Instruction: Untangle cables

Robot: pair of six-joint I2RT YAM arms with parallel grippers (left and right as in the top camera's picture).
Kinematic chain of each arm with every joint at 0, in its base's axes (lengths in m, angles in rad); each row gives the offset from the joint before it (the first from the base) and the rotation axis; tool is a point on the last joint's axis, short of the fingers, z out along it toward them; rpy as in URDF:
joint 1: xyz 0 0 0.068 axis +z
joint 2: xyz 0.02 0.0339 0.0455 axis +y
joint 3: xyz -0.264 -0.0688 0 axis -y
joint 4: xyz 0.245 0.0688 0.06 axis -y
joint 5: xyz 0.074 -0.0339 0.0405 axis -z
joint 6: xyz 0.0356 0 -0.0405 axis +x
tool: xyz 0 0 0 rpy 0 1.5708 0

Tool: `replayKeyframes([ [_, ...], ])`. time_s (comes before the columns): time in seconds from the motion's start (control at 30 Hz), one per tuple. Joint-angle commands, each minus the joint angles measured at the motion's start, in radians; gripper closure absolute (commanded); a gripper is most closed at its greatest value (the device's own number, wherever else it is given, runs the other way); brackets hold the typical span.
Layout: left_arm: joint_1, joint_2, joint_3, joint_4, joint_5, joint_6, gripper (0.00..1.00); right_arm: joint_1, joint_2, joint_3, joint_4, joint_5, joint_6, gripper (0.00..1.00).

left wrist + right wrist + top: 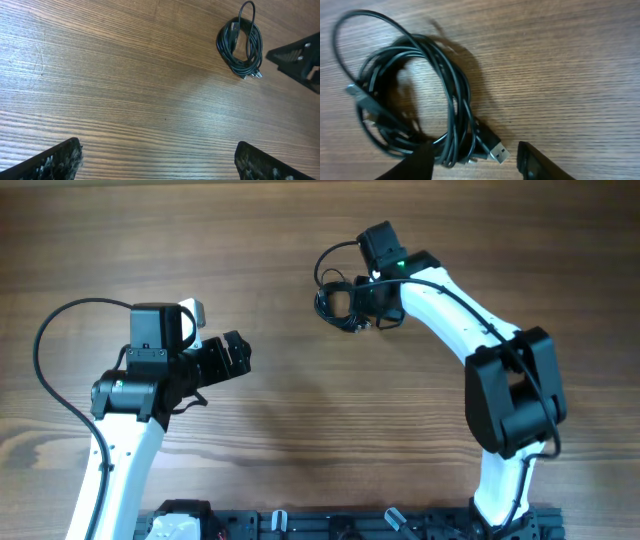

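The cables (pixel 338 302) are a small coil of thin black wires lying on the wooden table at the upper middle. In the right wrist view the cables (pixel 415 95) form loose loops, with a silver USB plug (pixel 497 150) sticking out at the bottom. My right gripper (pixel 475 155) straddles the lower strands and that plug. Its jaws stand apart, with a gap left beside the plug. Overhead, the right gripper (pixel 362 315) sits at the coil's right side. My left gripper (pixel 235 355) is open and empty, well left of the coil. Its view shows the cables (pixel 241 47) far off.
The wooden table (pixel 300 430) spreads all around. The left arm's thick black cable (pixel 45 340) loops at the far left. A black rail (pixel 340 525) runs along the near edge. The right gripper (pixel 300 60) shows at the left wrist view's right edge.
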Motion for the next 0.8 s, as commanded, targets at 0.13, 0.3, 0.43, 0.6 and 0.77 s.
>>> replayKeyframes([
  [0.13, 0.008, 0.004, 0.019, -0.015, -0.009, -0.009, 0.00, 0.018, 0.042, 0.013, 0.058, -0.004, 0.070, 0.51],
  [0.3, 0.008, 0.004, 0.019, -0.023, -0.009, -0.009, 0.00, 0.036, 0.043, -0.016, 0.107, -0.003, 0.070, 0.47],
  [0.43, 0.008, 0.004, 0.019, -0.023, -0.009, -0.009, 0.00, 0.037, 0.043, -0.056, 0.143, 0.000, 0.071, 0.47],
  [0.6, 0.008, 0.004, 0.019, -0.023, -0.009, -0.009, 0.00, 0.037, 0.050, -0.089, 0.186, 0.000, 0.070, 0.51],
  [0.77, 0.008, 0.004, 0.019, -0.023, -0.009, -0.009, 0.00, 0.037, 0.074, -0.089, 0.184, -0.006, 0.072, 0.65],
])
